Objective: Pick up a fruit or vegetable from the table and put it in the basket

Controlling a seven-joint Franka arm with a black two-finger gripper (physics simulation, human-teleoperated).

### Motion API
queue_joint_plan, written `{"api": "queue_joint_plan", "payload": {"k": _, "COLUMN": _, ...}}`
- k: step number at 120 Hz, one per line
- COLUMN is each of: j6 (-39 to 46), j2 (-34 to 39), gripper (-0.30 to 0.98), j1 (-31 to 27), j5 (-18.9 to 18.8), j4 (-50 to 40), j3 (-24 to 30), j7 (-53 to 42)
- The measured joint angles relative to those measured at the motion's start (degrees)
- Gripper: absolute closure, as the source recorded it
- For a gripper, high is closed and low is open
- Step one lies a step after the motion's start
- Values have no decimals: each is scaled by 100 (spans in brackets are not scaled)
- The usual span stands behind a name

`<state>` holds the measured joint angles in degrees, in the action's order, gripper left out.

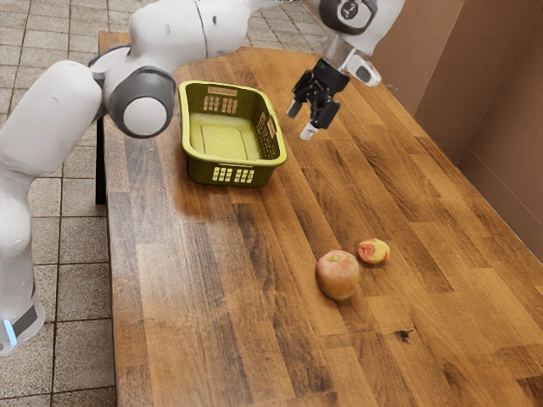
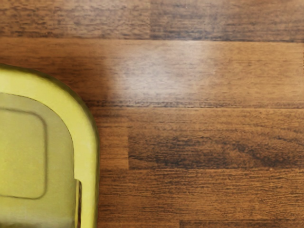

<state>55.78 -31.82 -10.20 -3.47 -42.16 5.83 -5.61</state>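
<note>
Nearest along the table (image 1: 212,339), on the exterior view's right, a dark knot (image 1: 403,336) marks the wood. A little farther off stands the apple (image 1: 338,275), upright, blushed red over yellow-green, directly on the table. Just beyond it and to the exterior view's right lies the peach (image 1: 373,251), smaller, red and yellow. The two fruits sit so close that the apple crowds the near side of the peach; I cannot tell whether they touch. Both are outside the basket, well apart from it.

The green plastic basket (image 1: 197,161) stands upright farther back, toward the exterior view's left, with a raised rim and slotted walls. In the wrist view one rounded corner of that rim, with part of the basket's floor inside, lies beside bare wood. The basket's walls stand up as a barrier around its flat floor.

Beside the basket, on its right in the exterior view, the black gripper (image 1: 301,121) hangs above the table, tilted. Its jaws stand apart, with a plain gap between the tips, and hold nothing. The white arm (image 1: 225,30) reaches over from the exterior view's left. Grey floor tiles (image 1: 81,288) lie past the table's left edge, and a brown wall (image 1: 501,102) rises beyond its right edge.
</note>
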Motion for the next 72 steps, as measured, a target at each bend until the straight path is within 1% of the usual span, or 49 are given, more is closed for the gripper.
{"api": "queue_joint_plan", "payload": {"k": 11, "j6": 793, "j2": -18, "gripper": 0, "j1": -7, "j5": -26, "j4": -26, "j3": 5, "j7": -145}}
{"api": "queue_joint_plan", "payload": {"k": 24, "j6": 1369, "j2": -17, "gripper": 0, "j1": -96, "j5": 48, "j4": -56, "j3": 5, "j7": -281}}
{"api": "queue_joint_plan", "payload": {"k": 37, "j6": 1699, "j2": 0, "gripper": 1, "j1": -111, "j5": 87, "j4": -70, "j3": 15, "j7": -304}}
{"api": "queue_joint_plan", "payload": {"k": 47, "j6": 1906, "j2": 49, "gripper": 1, "j1": 211, "j5": -68, "j4": -41, "j3": 89, "j7": -278}}
{"api": "queue_joint_plan", "payload": {"k": 59, "j6": 2112, "j2": -36, "gripper": 0, "j1": 384, "j5": -134, "j4": -66, "j3": 320, "j7": -230}}
{"api": "queue_joint_plan", "payload": {"k": 65, "j6": 2213, "j2": -150, "gripper": 0, "j1": 409, "j5": -106, "j4": -76, "j3": 364, "j7": -198}}
{"api": "queue_joint_plan", "payload": {"k": 72, "j6": 2434, "j2": -307, "gripper": 0, "j1": 423, "j5": 57, "j4": -372, "j3": 400, "j7": -166}}
